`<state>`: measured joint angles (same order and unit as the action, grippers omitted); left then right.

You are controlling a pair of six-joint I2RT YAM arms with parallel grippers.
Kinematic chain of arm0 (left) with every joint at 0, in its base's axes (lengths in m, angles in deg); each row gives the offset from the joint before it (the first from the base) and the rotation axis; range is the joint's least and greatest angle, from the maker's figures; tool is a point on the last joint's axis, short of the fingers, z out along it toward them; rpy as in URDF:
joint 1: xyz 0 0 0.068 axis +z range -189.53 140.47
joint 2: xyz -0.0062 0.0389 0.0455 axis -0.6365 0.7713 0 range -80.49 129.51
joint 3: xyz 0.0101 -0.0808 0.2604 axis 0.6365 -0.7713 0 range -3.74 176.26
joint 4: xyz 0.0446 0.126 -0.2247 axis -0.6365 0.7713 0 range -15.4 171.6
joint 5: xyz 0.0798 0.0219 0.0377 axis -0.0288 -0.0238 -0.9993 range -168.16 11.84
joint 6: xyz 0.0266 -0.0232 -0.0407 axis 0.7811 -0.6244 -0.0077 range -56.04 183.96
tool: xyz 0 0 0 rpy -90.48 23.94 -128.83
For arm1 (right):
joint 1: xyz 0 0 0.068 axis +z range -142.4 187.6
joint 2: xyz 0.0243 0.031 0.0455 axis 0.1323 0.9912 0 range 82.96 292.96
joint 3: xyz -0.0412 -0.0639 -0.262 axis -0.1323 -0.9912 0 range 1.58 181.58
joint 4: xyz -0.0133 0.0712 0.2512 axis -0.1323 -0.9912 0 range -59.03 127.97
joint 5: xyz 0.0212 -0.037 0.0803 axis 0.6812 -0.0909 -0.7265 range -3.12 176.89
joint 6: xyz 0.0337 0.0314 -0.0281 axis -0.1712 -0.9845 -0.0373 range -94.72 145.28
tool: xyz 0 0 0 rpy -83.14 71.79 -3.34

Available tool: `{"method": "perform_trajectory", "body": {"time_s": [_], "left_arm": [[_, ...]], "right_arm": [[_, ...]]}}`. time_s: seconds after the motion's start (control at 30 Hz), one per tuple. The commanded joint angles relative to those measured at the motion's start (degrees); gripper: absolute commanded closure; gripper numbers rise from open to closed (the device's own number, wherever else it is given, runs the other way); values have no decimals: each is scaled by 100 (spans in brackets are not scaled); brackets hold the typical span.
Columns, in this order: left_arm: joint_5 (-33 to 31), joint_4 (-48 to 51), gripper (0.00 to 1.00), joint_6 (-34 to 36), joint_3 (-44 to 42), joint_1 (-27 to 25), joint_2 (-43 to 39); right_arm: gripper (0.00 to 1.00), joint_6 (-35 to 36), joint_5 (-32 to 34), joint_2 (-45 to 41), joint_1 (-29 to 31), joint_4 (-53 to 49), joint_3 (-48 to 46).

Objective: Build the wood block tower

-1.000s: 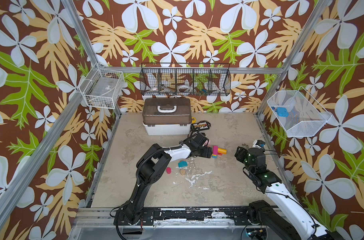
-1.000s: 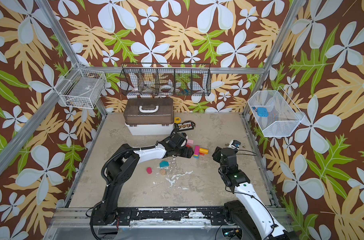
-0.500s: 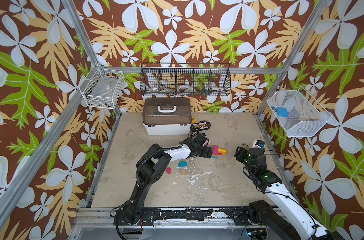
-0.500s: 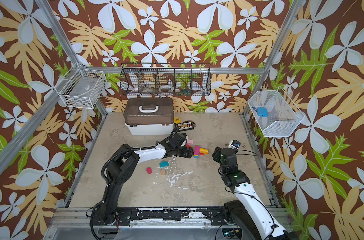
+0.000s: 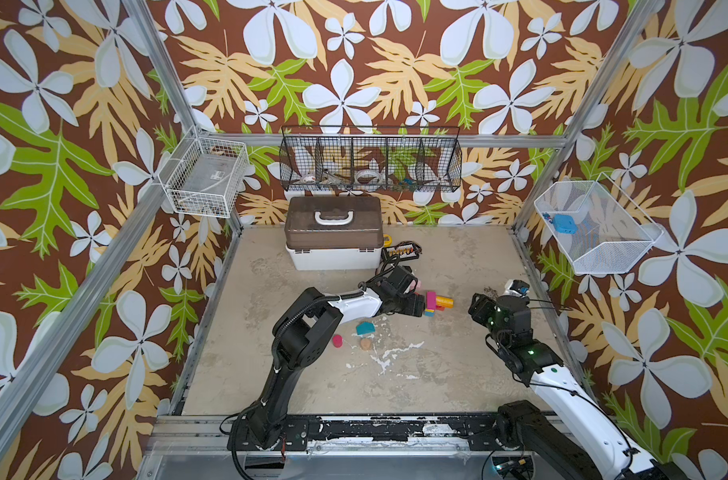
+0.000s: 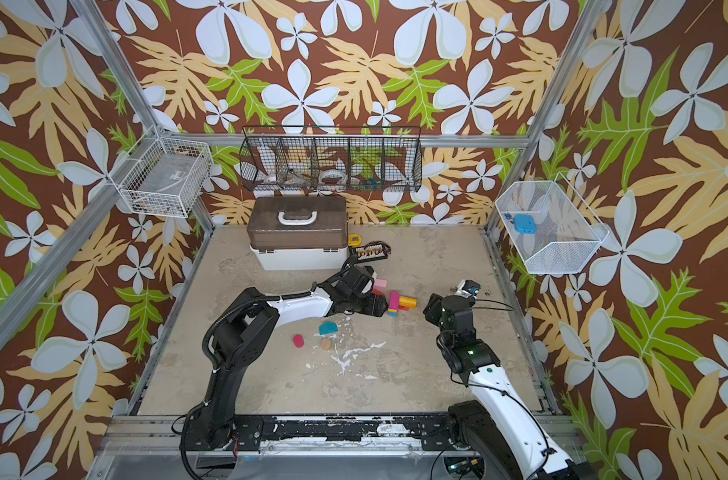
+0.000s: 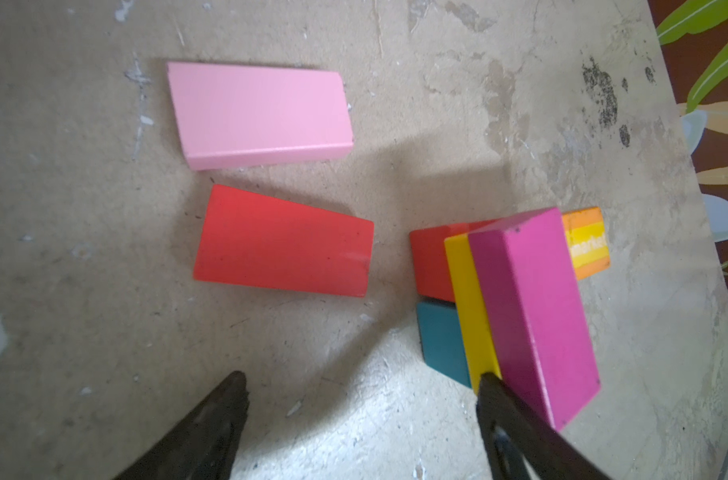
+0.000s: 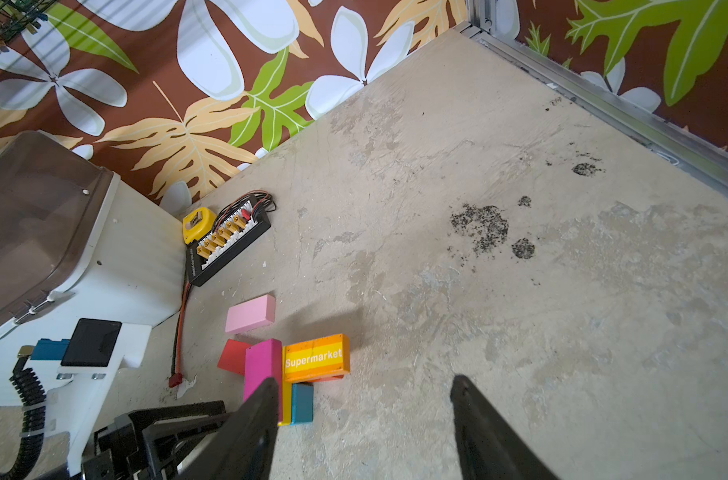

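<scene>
my left gripper [image 7: 361,376] is spread wide and empty, low over the worn beige tabletop [image 7: 84,249]. one fingertip [image 7: 489,386] sits at the end of the yellow wooden bar [image 7: 472,316]; whether it touches, i cannot tell. that bar runs along the magenta wooden block [image 7: 532,307], with a red block [image 7: 431,262], a teal-blue block [image 7: 441,340] and an orange striped "supermarket" block [image 7: 586,241] packed against them: the low tower [image 5: 435,302]. a pale pink flat bar [image 7: 258,112] and a red flat bar [image 7: 283,241] lie loose beside it. my right gripper [image 8: 365,379] is parted too, holding nothing, near the tower. the teal roof piece [image 5: 365,328], crimson cylinder [image 5: 337,340] and tan cylinder [image 5: 366,344] lie apart, nearer my bases.
</scene>
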<state>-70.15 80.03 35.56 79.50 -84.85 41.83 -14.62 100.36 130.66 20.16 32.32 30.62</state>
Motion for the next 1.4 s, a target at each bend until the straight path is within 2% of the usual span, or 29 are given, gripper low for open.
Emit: {"method": "perform_trajectory", "body": {"time_s": [0.0, 0.43, 0.63, 0.73, 0.9, 1.0, 1.1, 1.17, 1.27, 1.37], "left_arm": [[34, 134, 12, -61, -27, -2, -1], [-501, 203, 12, 27, -174, -3, -365], [-1340, -123, 11, 93, -870, 9, -1453], [-1855, -689, 10, -10, -1705, 82, -2404], [-2670, -1892, 5, -344, -3574, 474, -4287], [-3599, -2318, 0, -404, -4552, 691, -5400], [-4393, -2815, 0, -212, -5344, 831, -6372], [-4731, -3319, 0, -97, -5841, 858, -6885], [-4853, -3983, 0, 35, -6418, 876, -7362], [-5025, -4023, 0, 10, -6482, 881, -7406]], "right_arm": [[34, 9, -3, 11, 1, 64, 4], [34, 110, -175, -33, 1, 71, -2], [33, 477, -765, -191, 70, 228, 23], [33, 693, -642, -74, 596, 254, 140], [31, 1123, 79, 785, 2264, 251, 726], [29, 1382, 133, 1490, 3001, 287, 1162], [29, 1524, -294, 2314, 3414, 345, 1606], [29, 1569, -320, 2877, 3675, 268, 1924], [30, 1370, -328, 3596, 3710, 111, 2332], [31, 1366, -448, 4062, 3710, 151, 2553]]}}
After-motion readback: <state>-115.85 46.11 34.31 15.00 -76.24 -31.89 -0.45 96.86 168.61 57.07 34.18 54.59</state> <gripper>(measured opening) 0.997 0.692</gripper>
